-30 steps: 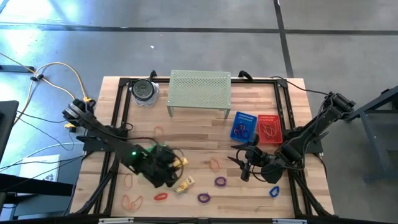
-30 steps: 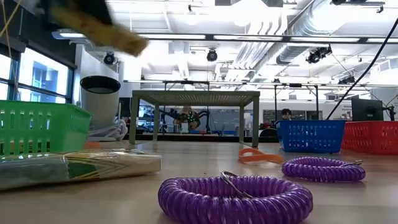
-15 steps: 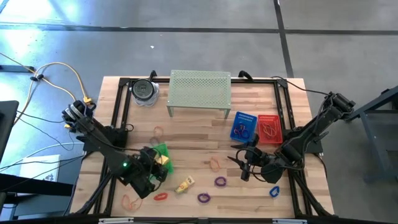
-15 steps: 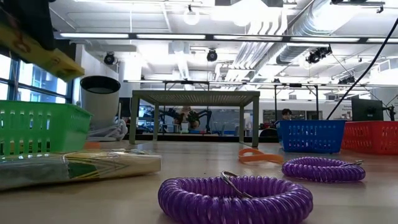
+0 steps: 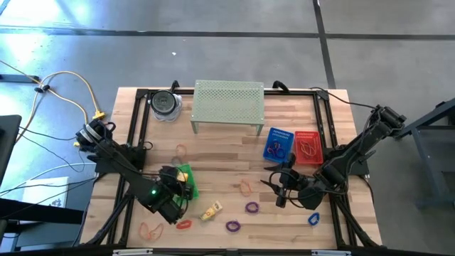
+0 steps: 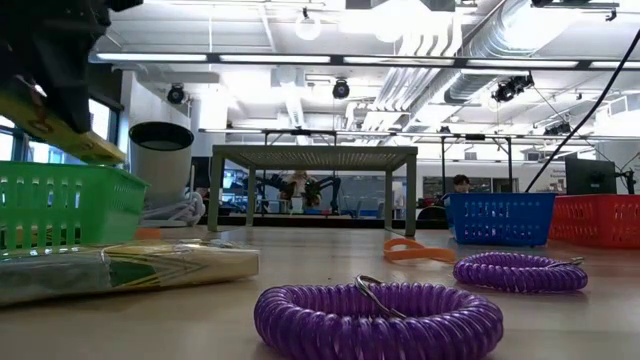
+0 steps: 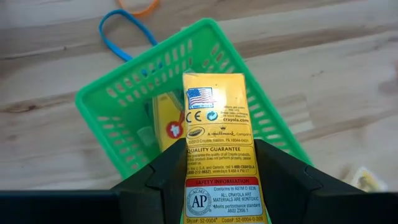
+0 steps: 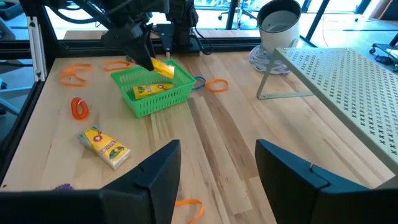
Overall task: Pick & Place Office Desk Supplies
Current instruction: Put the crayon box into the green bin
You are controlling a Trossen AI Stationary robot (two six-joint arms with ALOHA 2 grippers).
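Item: yellow packet (image 7: pixel 222 152), pinched lengthwise in your left gripper (image 7: pixel 221 180), poised over the green basket (image 7: pixel 115 124), which already holds one yellow packet. Handling: lower until the packet's end is inside the rim, then let go; dropped from height, it may tip over the wall. Spare packet (image 8: pixel 103 146) lies on the table near the basket. Right gripper (image 8: pixel 217 180): fingers spread, empty, waiting mid-table.
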